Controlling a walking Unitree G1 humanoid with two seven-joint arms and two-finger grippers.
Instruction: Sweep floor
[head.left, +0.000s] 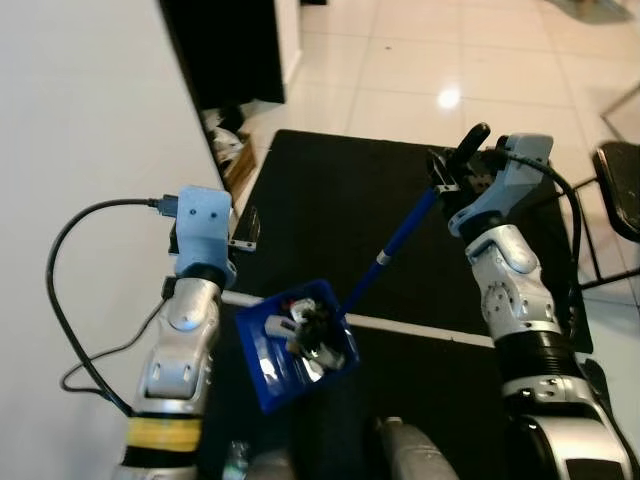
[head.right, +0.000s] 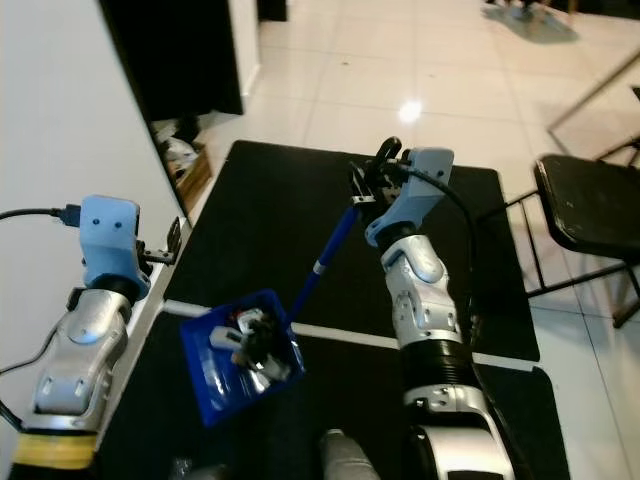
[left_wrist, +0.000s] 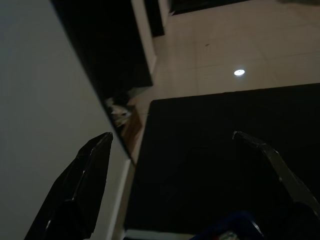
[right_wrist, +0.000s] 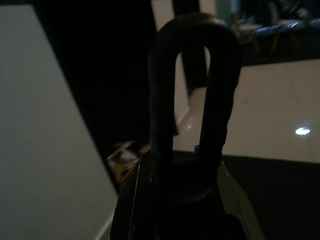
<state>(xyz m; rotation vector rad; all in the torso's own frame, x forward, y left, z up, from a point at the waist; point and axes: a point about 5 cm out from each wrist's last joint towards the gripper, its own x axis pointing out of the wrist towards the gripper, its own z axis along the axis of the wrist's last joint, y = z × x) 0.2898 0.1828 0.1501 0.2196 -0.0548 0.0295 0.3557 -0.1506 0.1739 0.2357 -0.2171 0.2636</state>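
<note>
Glossy cream floor tiles (head.left: 420, 60) are running around a black rectangular floor mat (head.left: 330, 220), and that mat is where I am working. Low in the head views, a blue plastic dustpan (head.left: 270, 355) is sitting tilted on the mat, already carrying a small heap of white and dark litter (head.left: 310, 330). The dustpan's long blue pole (head.left: 395, 245) is slanting up from the pan to a black looped handle (right_wrist: 192, 100), which I am holding with the right gripper (head.left: 460, 172), its fingers clamped around the handle's neck. The left gripper (head.left: 238, 230) is hanging spread and empty beside the white wall (head.left: 80, 140), just above the pan's left side; through its wrist camera I am seeing both black fingers (left_wrist: 80, 185) wide apart over the mat.

Further out, a cardboard box with crumpled paper (head.left: 228, 150) is lying at the foot of the wall by a dark doorway (head.left: 225, 45), and a black chair (head.right: 585, 215) is standing to my right at the mat's edge.

My worry is the pan: my right gripper is holding it by its long pole, so a hard jerk of that arm could shove or tip it and spill the litter back out. The left arm's black cable (head.left: 70, 290) is also looping loose near the wall, and a wide swing might snag it.
</note>
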